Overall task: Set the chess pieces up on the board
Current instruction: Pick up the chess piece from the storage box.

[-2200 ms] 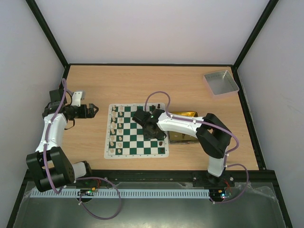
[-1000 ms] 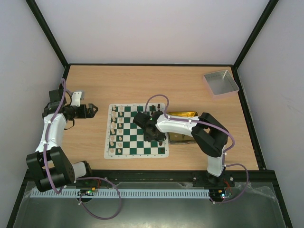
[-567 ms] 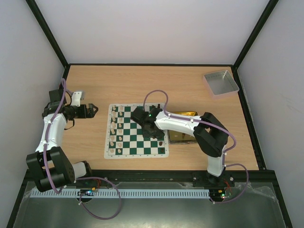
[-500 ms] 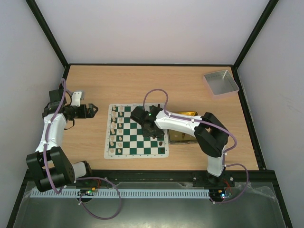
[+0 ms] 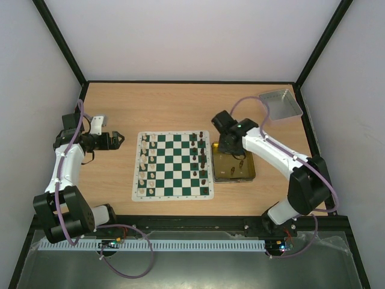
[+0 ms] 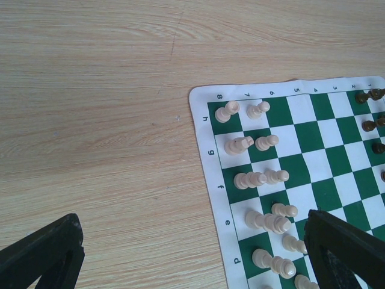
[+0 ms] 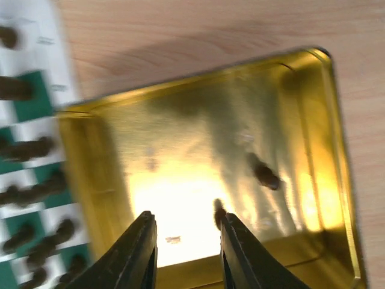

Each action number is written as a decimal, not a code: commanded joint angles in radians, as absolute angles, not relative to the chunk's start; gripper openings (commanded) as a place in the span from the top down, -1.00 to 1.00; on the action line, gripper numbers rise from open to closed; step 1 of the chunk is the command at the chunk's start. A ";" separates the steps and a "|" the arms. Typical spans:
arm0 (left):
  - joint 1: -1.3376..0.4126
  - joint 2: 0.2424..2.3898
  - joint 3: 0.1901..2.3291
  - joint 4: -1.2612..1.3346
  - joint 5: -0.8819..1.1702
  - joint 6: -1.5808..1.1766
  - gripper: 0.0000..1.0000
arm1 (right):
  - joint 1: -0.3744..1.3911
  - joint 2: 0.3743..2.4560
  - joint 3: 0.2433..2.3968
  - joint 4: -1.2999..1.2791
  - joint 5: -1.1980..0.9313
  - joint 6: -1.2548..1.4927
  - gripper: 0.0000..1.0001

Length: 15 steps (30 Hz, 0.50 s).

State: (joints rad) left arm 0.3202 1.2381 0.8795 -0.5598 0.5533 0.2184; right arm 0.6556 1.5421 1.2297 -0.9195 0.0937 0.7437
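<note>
The green and white board (image 5: 171, 180) lies mid-table. Cream-white chess pieces (image 5: 144, 161) stand in its two left columns, dark brown ones (image 5: 203, 159) in its right columns. My right gripper (image 5: 228, 146) hangs open and empty over the gold tray (image 5: 249, 174). In the right wrist view its gripper (image 7: 186, 218) frames the tray floor (image 7: 180, 138). One dark piece (image 7: 266, 176) lies there and another (image 7: 219, 212) lies well below the right fingertip. My left gripper (image 5: 117, 139) is open and empty left of the board. In its wrist view (image 6: 192, 220) it shows white pieces (image 6: 252, 144).
A grey metal tray (image 5: 280, 103) sits at the far right corner. The gold tray touches the board's right edge (image 7: 54, 84). Black frame posts and white walls bound the table. Bare wood (image 6: 96, 120) lies left of the board.
My right arm has swung off the board's right side to over the gold tray, uncovering the dark pieces on the right columns. The left arm has not moved.
</note>
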 commanded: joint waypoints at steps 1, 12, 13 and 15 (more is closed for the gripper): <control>0.325 1.246 0.884 -0.572 0.574 0.227 -0.99 | 0.565 1.525 1.087 -0.875 0.045 0.683 0.45; 0.326 1.255 0.884 -0.571 0.569 0.227 -0.98 | 0.528 1.549 0.988 -0.789 -0.029 0.663 0.44; 0.327 1.255 0.883 -0.571 0.569 0.227 -0.99 | 0.527 1.550 0.982 -0.786 -0.030 0.662 0.44; 0.326 1.253 0.882 -0.572 0.568 0.227 -0.98 | 0.527 1.549 0.964 -0.774 -0.034 0.662 0.44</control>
State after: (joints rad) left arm 0.3202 1.2461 0.8795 -0.5598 0.5537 0.2184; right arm 0.5293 1.5406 1.0008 -0.8028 -0.0227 0.6762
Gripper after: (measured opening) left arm 0.993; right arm 0.279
